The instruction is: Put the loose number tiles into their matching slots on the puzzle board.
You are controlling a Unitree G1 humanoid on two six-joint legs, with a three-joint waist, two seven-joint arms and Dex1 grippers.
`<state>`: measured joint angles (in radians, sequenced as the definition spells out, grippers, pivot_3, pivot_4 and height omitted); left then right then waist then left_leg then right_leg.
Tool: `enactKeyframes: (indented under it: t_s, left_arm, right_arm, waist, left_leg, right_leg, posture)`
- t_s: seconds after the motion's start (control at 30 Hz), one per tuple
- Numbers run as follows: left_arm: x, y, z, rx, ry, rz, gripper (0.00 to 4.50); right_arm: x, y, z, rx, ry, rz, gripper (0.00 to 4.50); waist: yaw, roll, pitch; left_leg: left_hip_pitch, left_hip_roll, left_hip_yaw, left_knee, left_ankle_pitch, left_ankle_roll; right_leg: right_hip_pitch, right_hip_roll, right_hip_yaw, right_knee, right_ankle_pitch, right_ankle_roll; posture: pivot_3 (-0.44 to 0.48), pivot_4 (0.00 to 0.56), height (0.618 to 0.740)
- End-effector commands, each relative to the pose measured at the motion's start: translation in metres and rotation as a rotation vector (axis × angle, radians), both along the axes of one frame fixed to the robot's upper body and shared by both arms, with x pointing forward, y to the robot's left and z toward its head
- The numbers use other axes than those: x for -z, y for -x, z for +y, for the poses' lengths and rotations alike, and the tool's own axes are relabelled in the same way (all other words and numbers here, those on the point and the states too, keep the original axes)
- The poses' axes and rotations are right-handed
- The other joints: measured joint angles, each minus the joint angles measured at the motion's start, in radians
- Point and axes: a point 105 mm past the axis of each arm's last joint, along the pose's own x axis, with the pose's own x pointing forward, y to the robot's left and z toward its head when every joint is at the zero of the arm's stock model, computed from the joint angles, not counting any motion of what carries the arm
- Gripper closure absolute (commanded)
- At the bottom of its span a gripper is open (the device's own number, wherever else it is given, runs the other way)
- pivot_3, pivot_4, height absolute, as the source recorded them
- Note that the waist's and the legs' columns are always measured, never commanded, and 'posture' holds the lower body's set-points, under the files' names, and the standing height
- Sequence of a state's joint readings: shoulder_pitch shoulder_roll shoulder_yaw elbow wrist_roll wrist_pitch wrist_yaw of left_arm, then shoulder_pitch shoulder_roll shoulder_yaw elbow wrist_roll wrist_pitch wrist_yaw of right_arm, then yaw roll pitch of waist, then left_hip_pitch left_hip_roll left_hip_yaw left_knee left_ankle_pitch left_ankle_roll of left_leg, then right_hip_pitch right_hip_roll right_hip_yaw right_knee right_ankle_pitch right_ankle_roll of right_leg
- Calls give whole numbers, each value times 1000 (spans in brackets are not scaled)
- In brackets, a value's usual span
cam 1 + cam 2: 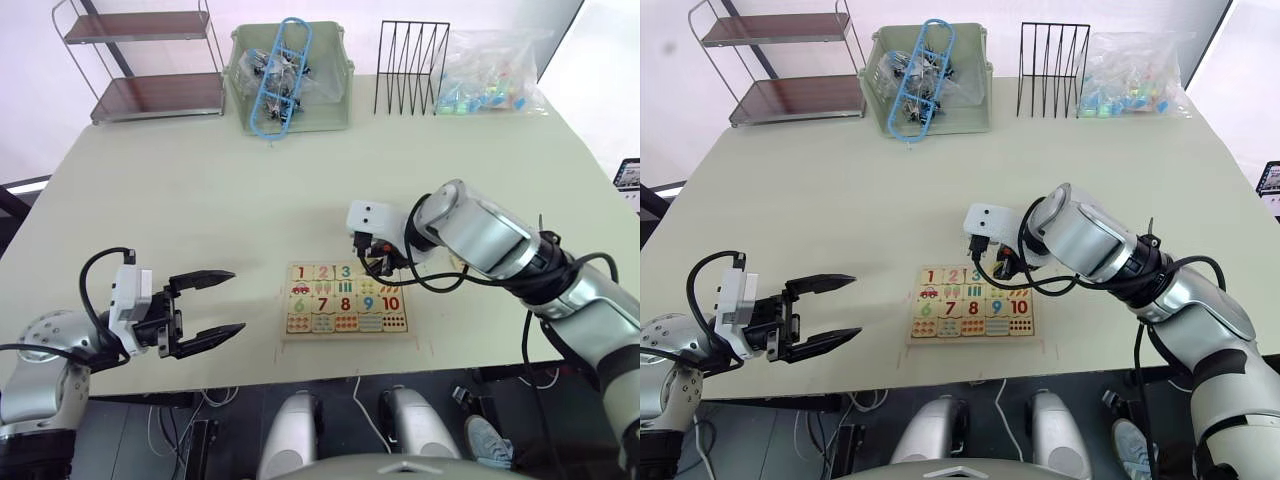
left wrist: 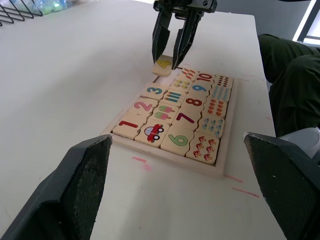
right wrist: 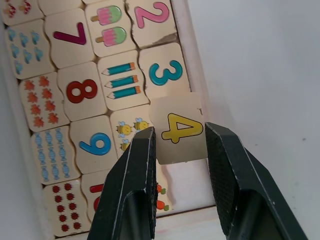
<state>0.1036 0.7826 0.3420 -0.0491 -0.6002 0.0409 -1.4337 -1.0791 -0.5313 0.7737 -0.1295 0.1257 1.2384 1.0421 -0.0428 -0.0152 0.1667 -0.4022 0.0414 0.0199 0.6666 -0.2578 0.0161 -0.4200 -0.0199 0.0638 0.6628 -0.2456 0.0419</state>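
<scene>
The puzzle board (image 1: 345,335) lies flat near the table's front edge, with tiles 1, 2 and 3 seated in its top row and 6 to 10 below. My right gripper (image 3: 179,131) hangs over that row's far end, shut on a loose tile with a yellow 4 (image 3: 179,129). The tile sits tilted just past the 3 (image 3: 165,73), over a bare slot (image 3: 182,185). From the left wrist view the same tile (image 2: 162,65) hangs at the fingertips (image 2: 159,47) by the board's rim. My left gripper (image 1: 238,300) is open and empty, left of the board, above the table.
Along the back edge stand a metal shelf (image 1: 150,60), a green bin (image 1: 290,85) with a blue plastic piece, a black wire rack (image 1: 410,65) and a bag of coloured pieces (image 1: 490,75). A person's dark trouser leg (image 2: 287,75) shows beside the table.
</scene>
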Motion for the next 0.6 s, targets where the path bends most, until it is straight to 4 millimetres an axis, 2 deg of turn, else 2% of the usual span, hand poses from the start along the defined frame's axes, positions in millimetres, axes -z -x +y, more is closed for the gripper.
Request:
enactKeyframes:
  t_s: [0.03, 0.6]
  left_arm:
    - [-5, 3, -4, 13, 4, -20, 0]
    - [-5, 11, -10, -4, 20, -21, 0]
  right_arm:
    - [-9, -2, 5, -30, -5, -38, 3643]
    - [0, -4, 6, -45, 18, -34, 3643]
  waist:
    - [0, 0, 0]
    - [-1, 0, 0]
  left_leg:
    - [0, 0, 0, 0, 0, 0]
    - [0, 0, 0, 0, 0, 0]
  right_leg:
    - [0, 0, 0, 0, 0, 0]
    - [0, 0, 0, 0, 0, 0]
  posture:
    - [0, 150, 740]
    - [0, 150, 740]
